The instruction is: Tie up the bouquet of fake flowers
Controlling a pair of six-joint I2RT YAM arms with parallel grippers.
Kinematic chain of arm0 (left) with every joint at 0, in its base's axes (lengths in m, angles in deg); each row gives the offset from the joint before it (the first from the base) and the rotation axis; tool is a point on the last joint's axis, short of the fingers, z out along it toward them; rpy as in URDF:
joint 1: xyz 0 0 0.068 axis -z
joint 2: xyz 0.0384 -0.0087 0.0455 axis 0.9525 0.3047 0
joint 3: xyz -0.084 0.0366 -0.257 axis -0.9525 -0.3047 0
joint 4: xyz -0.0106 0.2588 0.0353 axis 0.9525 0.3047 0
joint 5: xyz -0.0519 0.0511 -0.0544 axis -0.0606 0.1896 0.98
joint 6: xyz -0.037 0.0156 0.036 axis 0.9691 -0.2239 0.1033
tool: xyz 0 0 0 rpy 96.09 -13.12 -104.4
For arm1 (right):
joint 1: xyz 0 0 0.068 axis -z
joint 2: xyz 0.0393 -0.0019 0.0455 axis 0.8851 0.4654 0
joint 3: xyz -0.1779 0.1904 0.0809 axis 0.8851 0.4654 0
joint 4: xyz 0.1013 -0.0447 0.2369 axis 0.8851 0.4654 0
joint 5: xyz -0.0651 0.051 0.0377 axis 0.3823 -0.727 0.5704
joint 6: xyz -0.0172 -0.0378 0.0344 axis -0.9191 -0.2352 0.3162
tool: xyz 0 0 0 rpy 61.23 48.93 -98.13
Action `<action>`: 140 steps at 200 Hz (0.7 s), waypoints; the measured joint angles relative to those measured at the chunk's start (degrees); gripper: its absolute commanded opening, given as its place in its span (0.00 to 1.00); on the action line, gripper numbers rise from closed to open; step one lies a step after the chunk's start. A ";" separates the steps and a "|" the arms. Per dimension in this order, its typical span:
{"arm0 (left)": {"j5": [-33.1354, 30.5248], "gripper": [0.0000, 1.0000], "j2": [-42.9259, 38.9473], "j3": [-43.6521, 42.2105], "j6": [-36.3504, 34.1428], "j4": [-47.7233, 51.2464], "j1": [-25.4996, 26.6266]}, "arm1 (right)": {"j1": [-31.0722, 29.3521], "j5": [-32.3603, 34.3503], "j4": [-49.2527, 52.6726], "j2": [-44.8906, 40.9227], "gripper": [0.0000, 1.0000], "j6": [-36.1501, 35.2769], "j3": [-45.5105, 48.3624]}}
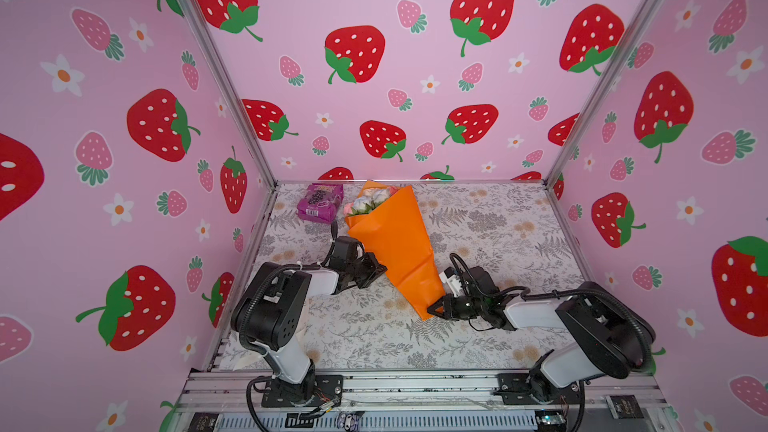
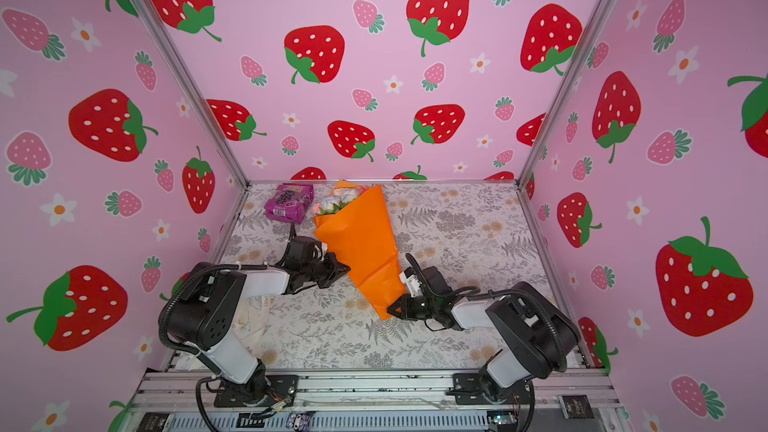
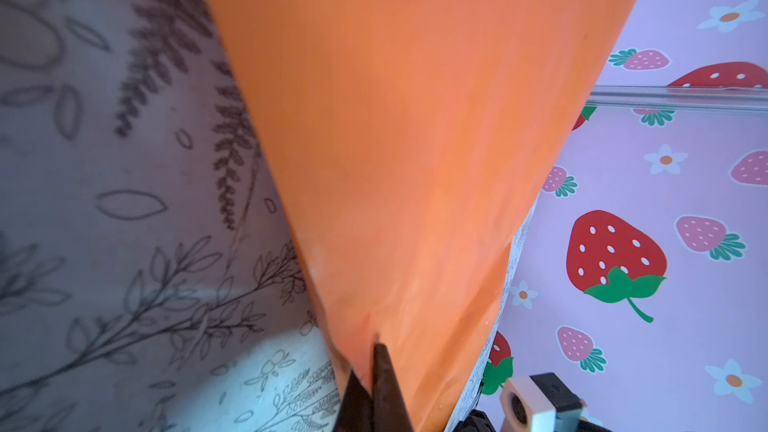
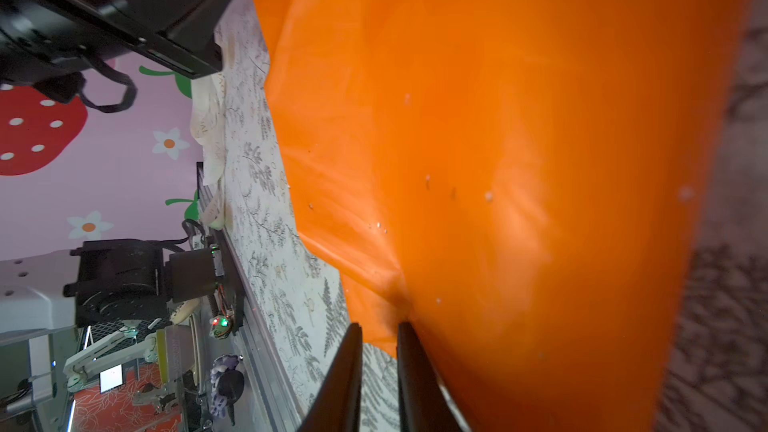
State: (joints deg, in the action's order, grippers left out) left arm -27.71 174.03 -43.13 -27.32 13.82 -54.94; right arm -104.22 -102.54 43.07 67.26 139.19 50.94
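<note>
Nearest, the right gripper [image 1: 433, 308] sits at the narrow tip of the orange-paper-wrapped bouquet of fake roses [image 1: 395, 238], jaws nearly together with the paper edge at the tips. Can't tell if it's really pinching. A bit further back, the left gripper [image 3: 374, 351] is clamped on the wrap's edge. The bouquet lies on the floral-print tablecloth [image 1: 498, 234], its pink and white heads [image 1: 370, 201] by the back wall, beside a purple snack packet [image 1: 320, 201].

The orange wrapping paper [image 1: 395, 238] between the two grippers looks smooth and a little glossy, with soft creases close to the right gripper [image 4: 379, 326]. The left gripper [image 3: 368, 361] is of matt dark plastic. Under both, the table cover [image 1: 498, 234] is matt, printed with grey leaves. Beyond the left gripper, the purple snack packet [image 1: 320, 201] is shiny plastic film. Far behind the grippers, the frame rail [image 1: 415, 384] is bare dull metal.
</note>
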 measured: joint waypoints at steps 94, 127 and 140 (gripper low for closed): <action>-0.15 0.00 -0.04 -0.02 -0.37 -0.09 -0.20 | 11.39 -3.98 -3.23 16.15 0.17 -2.29 -20.90; -0.15 0.00 -0.04 -0.02 -0.35 -0.15 -0.20 | 13.68 -5.97 -6.43 24.20 0.19 -1.36 -21.77; -0.15 0.00 -0.04 -0.02 -0.33 -0.17 -0.20 | 14.01 -6.08 -6.80 25.44 0.20 -1.27 -20.85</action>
State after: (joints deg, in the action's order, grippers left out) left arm -27.86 173.99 -43.16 -27.65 13.65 -55.14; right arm -90.21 -108.61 36.27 92.70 137.93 30.09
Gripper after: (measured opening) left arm 0.045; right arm 0.189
